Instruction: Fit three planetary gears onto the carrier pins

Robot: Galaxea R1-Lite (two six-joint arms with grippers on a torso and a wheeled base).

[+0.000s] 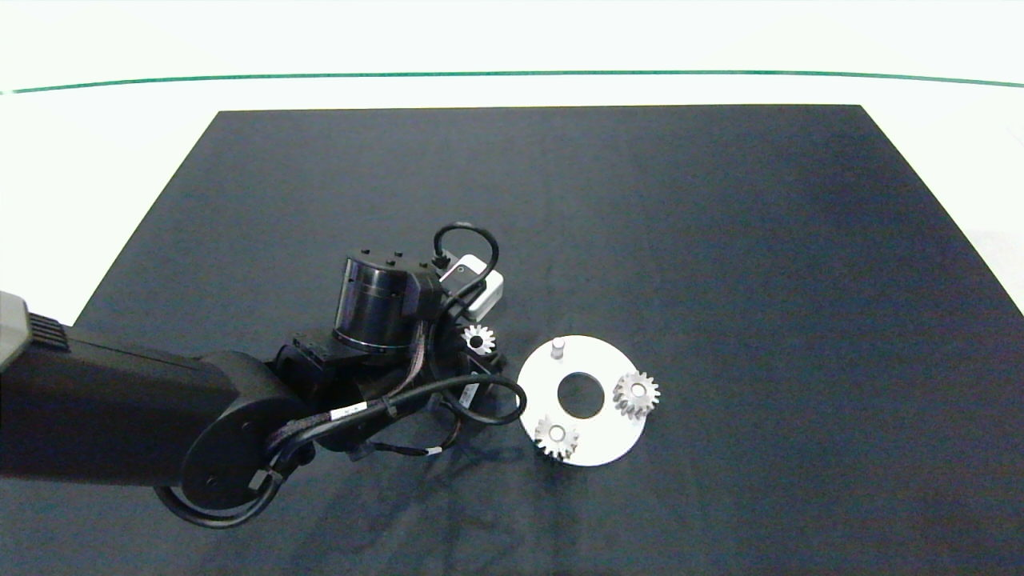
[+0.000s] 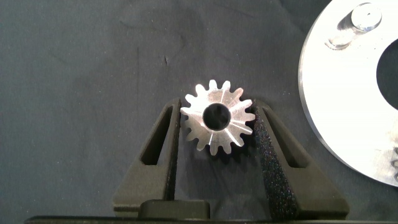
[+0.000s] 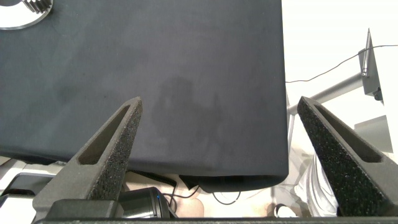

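A third planetary gear (image 2: 217,119), a small silvery spur gear with a round centre bore, is gripped between the two foam-padded fingers (image 2: 272,149) of the left tool (image 2: 219,134); both pads are pressed against its teeth, so the tool is clenched on it. In the head view this gear (image 1: 479,339) is seen just beside the white carrier disc (image 1: 608,440), towards the side from which the left arm (image 1: 120,416) comes in, and apart from the disc's rim.

On the disc, two further planetary gears are seated: one (image 1: 637,394) at the side away from the left arm, next to the large centre hole (image 1: 581,395), and one (image 1: 557,437) at the near edge of the disc. The remaining carrier pin (image 1: 558,346) stands upright and bare at the far part of the disc; in the left wrist view the same pin (image 2: 364,17) is shown on the disc's surface (image 2: 339,106), well apart from the held gear.

The disc lies on a black mat (image 1: 720,240) spread over a white desk (image 1: 104,144), across which a thin green line (image 1: 512,74) runs near the far edge.

The right tool (image 3: 221,162) is found only in its own wrist view, held beyond the edge of the mat with its fingers (image 3: 106,155) spread wide and nothing between them.
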